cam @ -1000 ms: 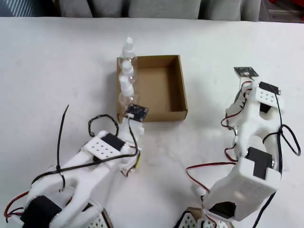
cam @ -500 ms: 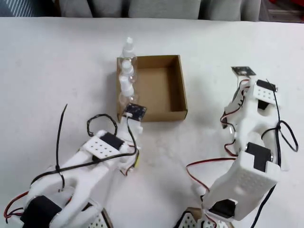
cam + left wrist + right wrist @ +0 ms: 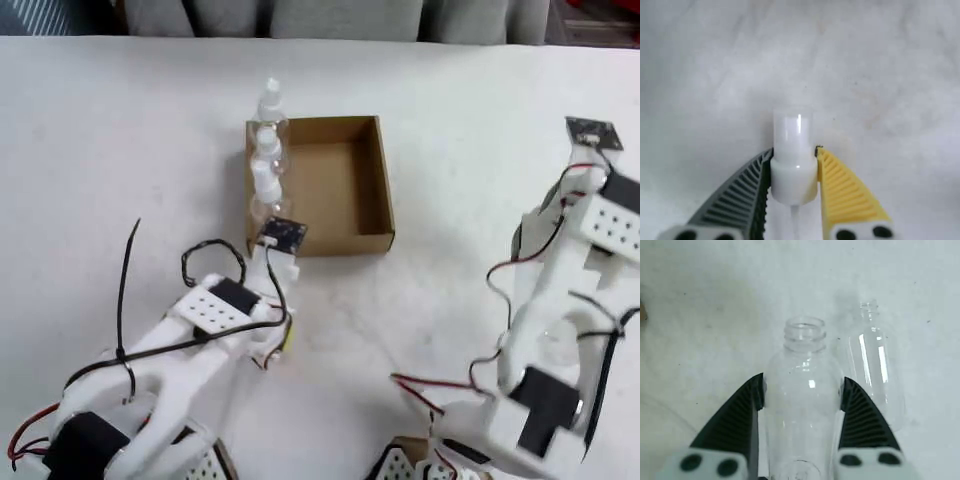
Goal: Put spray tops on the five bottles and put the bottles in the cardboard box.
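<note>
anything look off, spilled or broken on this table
Nothing stands out: no spill or damage. Capped bottles sit in a row along one wall of the cardboard box, the left gripper grips a spray top, the right gripper an open bottle beside another uncapped bottle.

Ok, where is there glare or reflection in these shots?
Left wrist view: a thin bright highlight runs down the spray top between the fingers. Right wrist view: pale streaks of reflected light on the held bottle and on the second bottle beside it. High view: the table looks evenly lit, no hot spot.
</note>
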`<state>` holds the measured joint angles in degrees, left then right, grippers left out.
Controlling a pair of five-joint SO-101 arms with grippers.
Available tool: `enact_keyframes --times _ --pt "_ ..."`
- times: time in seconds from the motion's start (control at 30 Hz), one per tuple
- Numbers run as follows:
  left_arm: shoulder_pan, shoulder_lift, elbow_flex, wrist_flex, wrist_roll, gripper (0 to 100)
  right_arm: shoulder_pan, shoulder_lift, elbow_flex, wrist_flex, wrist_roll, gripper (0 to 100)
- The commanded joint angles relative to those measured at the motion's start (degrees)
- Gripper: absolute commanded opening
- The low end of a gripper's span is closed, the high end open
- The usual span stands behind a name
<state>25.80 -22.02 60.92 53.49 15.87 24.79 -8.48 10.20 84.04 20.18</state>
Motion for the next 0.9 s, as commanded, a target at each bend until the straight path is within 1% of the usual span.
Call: enact_keyframes --times 0.0,0.13,0.3,0.33,0.4,0.5,0.57,0.63,0.77,0.87 --pt "-0.4 0.22 -3.16 -0.79 -0.53 2 0.57 -9.1 8.97 -8.75 -5.19 3.0" --pt "-0.4 0.13 -3.16 -0.53 -0.53 2 0.4 -17.89 15.65 -14.81 -9.76 3.3" --pt "-0.4 -0.13 -3.52 -0.26 -0.53 2 -3.47 -25.36 18.64 -18.42 -14.24 3.4" --pt "-0.57 -0.92 -4.31 0.79 -0.53 2 -4.35 -26.24 18.73 -19.03 -15.3 3.4" --pt "-1.8 -4.0 -6.68 5.89 -0.35 2 -6.64 -27.91 18.81 -19.74 -18.2 3.5" --pt "-3.74 -10.86 -10.2 13.45 -0.44 2 -10.95 -29.32 18.9 -22.11 -24.62 3.5" --pt "-5.05 -16.04 -11.16 15.12 -0.53 2 -12.97 -30.37 18.9 -23.52 -29.71 3.5" --pt "-5.76 -21.67 -11.25 15.21 -0.53 2 -14.29 -31.43 18.9 -23.6 -32.97 3.5" --pt "-6.37 -33.36 -11.08 15.47 -0.62 2 -17.36 -34.59 18.99 -23.43 -33.14 3.2" --pt "-6.81 -40.92 -12.75 15.74 -3.96 2 -19.74 -38.46 19.96 -23.69 -31.21 3.1"
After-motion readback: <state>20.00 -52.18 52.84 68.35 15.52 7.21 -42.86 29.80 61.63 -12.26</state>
